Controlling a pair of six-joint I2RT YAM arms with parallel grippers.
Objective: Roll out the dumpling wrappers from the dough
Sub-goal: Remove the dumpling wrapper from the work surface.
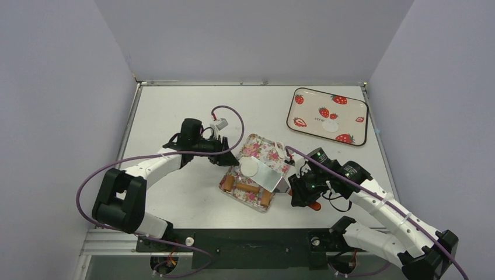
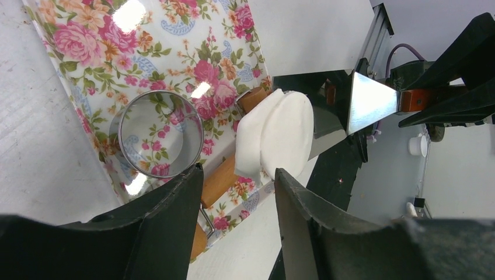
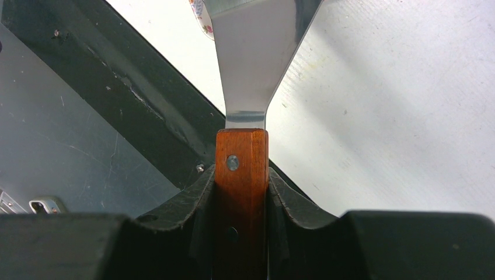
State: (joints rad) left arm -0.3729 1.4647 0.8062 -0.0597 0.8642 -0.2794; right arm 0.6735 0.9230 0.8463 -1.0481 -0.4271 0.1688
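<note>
- White worktop carries everything, and both arms reach in from its near edge
- Strawberry-print tray sits at the far right corner, well apart from the other things
- Floral tray lies askew in the middle, between the two arms
- Left pincer hovers at the floral tray's left side with its jaws spread wide and nothing held between them
- Right pincer is closed tight on the spatula's red-brown wooden handle, one finger pressed to each side
- Shiny spatula blade reaches out from that handle over the near part of the floral tray, raised above it
- Brown wooden roller lies on the floral tray, partly hidden under the blade
- Silver metal ring stands on the floral tray, just beside the left pincer's finger
- One dumpling wrapper, a thin white disc, rests on the spatula blade above the roller; its left edge looks doubled, and I cannot tell whether it is folded or a second piece
- Another pale round wrapper lies flat on the strawberry-print tray, among the printed berries
</note>
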